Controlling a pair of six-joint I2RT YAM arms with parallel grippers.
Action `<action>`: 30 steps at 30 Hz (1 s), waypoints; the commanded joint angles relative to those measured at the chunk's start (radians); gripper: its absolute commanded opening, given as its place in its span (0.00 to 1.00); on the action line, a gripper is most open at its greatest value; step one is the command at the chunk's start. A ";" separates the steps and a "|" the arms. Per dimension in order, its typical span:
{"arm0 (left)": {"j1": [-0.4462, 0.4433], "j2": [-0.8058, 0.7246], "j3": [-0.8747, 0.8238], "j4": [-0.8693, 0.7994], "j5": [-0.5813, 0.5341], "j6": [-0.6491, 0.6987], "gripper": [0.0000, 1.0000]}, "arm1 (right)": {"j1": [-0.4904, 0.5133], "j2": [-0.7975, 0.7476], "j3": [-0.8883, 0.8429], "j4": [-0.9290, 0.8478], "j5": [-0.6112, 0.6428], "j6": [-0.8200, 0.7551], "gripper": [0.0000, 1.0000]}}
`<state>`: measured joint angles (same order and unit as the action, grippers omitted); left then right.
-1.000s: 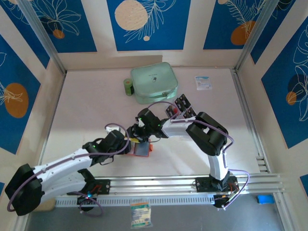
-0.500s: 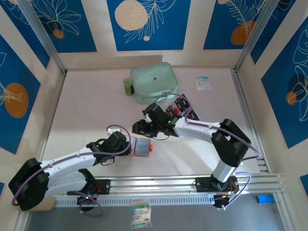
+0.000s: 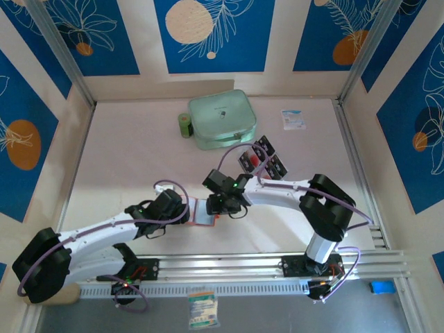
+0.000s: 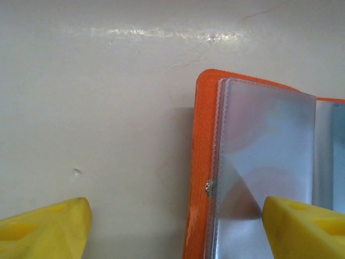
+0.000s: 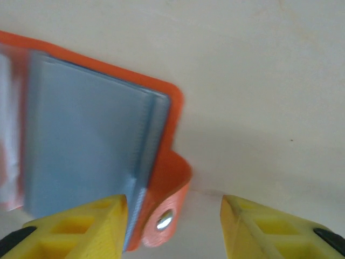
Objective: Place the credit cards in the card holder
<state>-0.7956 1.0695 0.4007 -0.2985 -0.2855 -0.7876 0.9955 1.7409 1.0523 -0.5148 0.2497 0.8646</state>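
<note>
Both spread and empty, my left tool (image 4: 175, 210) and right tool (image 5: 173, 208) flank the open holder (image 3: 203, 215) near 6 o'clock, cards (image 3: 260, 156) at its 1 o'clock; I fear a nudge folding it shut.

The top external camera looks steeply down from above and behind the 2 arm bases (image 3: 305, 265) at the frame's bottom edge, taking in the whole desk (image 3: 139, 152). Each wrist camera looks down from very close, past its own yellow fingers (image 4: 43, 229) (image 5: 269, 226) at the bottom corners. All 3 views share the open card holder (image 3: 202, 216) (image 4: 199, 162) (image 5: 172, 162).
</note>
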 commanded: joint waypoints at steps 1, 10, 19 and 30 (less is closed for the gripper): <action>0.010 0.007 0.012 -0.004 -0.005 -0.006 0.83 | -0.001 0.017 0.018 -0.041 0.040 -0.007 0.46; 0.010 0.052 0.039 0.010 -0.002 0.008 0.83 | -0.035 -0.021 -0.013 -0.031 0.058 -0.012 0.12; 0.010 0.106 0.054 0.040 0.005 0.014 0.84 | -0.063 -0.050 -0.041 -0.032 0.051 -0.012 0.08; 0.010 0.107 0.063 0.031 0.005 0.021 0.84 | -0.137 -0.219 -0.036 -0.097 0.057 -0.103 0.35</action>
<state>-0.7940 1.1751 0.4389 -0.2676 -0.2852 -0.7765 0.8902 1.5898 1.0130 -0.5594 0.2890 0.8097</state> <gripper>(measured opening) 0.839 0.347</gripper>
